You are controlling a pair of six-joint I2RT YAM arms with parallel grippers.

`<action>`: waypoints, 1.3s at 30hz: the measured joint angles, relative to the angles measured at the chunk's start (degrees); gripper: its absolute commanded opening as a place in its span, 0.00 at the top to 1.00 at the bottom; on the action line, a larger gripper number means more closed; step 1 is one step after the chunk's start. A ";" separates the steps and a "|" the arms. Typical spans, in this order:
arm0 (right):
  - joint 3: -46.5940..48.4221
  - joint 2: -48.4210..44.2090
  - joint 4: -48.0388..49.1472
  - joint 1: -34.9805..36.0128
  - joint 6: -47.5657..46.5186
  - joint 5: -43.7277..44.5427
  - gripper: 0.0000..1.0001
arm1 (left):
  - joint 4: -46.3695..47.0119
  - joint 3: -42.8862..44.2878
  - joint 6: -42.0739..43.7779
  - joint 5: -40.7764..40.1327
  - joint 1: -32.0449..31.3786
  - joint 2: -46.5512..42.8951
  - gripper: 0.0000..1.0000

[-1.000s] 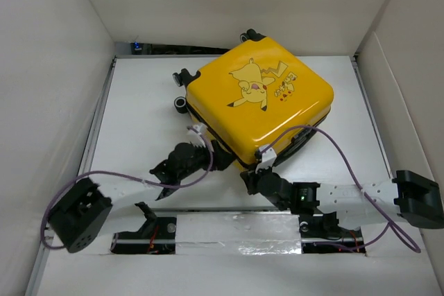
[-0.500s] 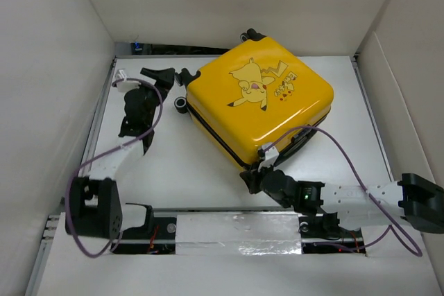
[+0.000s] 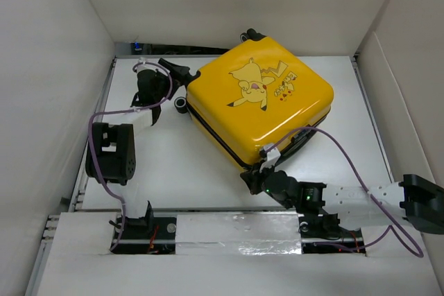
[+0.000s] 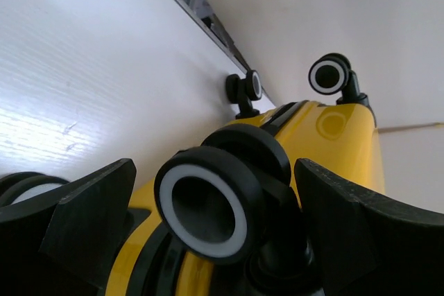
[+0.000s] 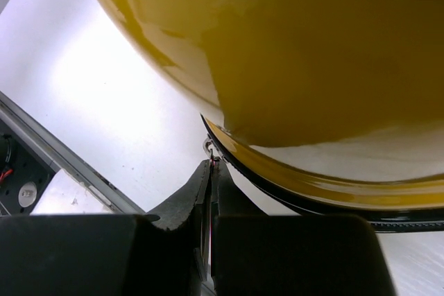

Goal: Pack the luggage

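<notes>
The luggage (image 3: 260, 102) is a yellow hard-shell suitcase with a Pikachu print. It lies flat and closed in the middle of the table. My left gripper (image 3: 179, 74) is at its far-left corner, open, with a black wheel (image 4: 208, 209) between the fingers (image 4: 90, 220), which do not touch it. My right gripper (image 3: 253, 177) is at the near corner, shut on the small metal zipper pull (image 5: 210, 149) at the black zipper line. The yellow shell fills the top of the right wrist view (image 5: 312, 46).
White walls (image 3: 55, 67) close in the table on the left, the back and the right. Other black wheels (image 4: 329, 74) stick out at the suitcase's far side. A taped rail (image 3: 236, 233) runs along the near edge. Purple cables (image 3: 347, 161) loop off both arms.
My left arm has swung from the suitcase's near-left edge up to the far-left wheel corner. My right gripper stays at the near corner, nearly still.
</notes>
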 measured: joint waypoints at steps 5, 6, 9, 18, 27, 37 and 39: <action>-0.13 -0.26 0.07 0.00 -0.02 -0.02 1.00 | 4.20 1.16 -2.38 2.78 -0.42 3.13 0.01; -0.13 -0.26 0.07 0.00 -0.02 -0.02 1.00 | 5.11 1.29 -2.97 3.06 -0.70 3.72 0.02; -0.15 -0.26 0.07 0.00 0.00 0.00 1.00 | 8.46 1.31 -5.22 3.78 -1.44 5.07 0.13; -0.20 -0.72 0.39 -1.70 -0.02 -0.72 1.00 | 22.58 1.25 -14.93 5.16 -0.74 11.52 1.00; -1.53 -11.39 -9.79 -10.34 -4.26 -12.13 1.00 | 35.85 -15.72 -15.10 -2.80 -0.81 3.39 1.00; 2.62 -8.41 -18.64 -31.47 -13.20 -16.44 1.00 | 41.88 -44.41 -10.58 -18.34 -6.82 -22.14 1.00; 3.06 -6.69 -18.01 -32.68 -14.12 -11.93 1.00 | 40.46 -46.18 -9.66 -22.21 -11.54 -27.30 1.00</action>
